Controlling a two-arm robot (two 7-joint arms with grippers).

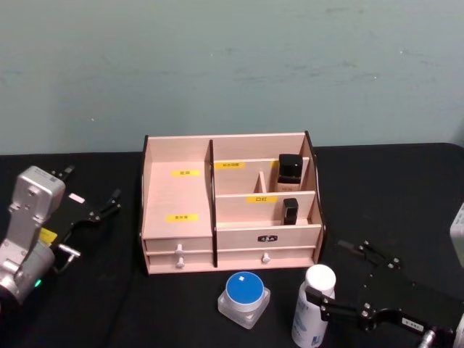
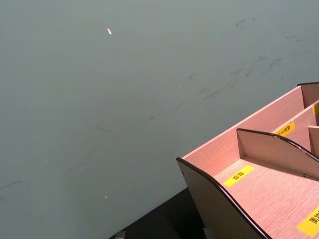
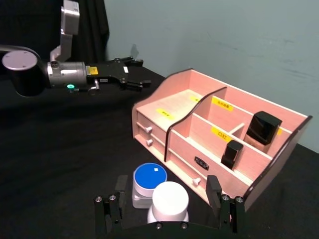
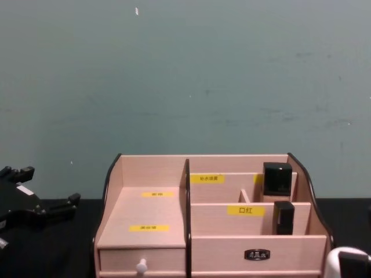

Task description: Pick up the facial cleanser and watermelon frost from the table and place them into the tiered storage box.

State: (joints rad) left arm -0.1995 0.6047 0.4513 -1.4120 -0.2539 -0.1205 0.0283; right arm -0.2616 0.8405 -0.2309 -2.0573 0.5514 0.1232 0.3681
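The tiered storage box (image 1: 177,217) stands mid-table, with its stepped compartments (image 3: 199,124) open and its left side close in the left wrist view (image 2: 259,189). In front of it sit a squat jar with a blue lid (image 1: 244,296) and a white bottle with a white cap (image 1: 315,304). I cannot read which is the facial cleanser and which the watermelon frost. My right gripper (image 1: 330,272) is open, with one finger on each side of the white bottle (image 3: 169,201) and a gap at both. The blue-lidded jar (image 3: 148,181) is just beside it. My left gripper (image 1: 90,187) hovers open left of the box.
Two black cosmetic items (image 1: 290,168) stand in the box's right compartments. Three white-knobbed drawers (image 1: 179,255) face me. Black cloth (image 1: 109,304) covers the table, with a teal wall behind. The bottle's cap (image 4: 346,262) shows at the chest view's lower right.
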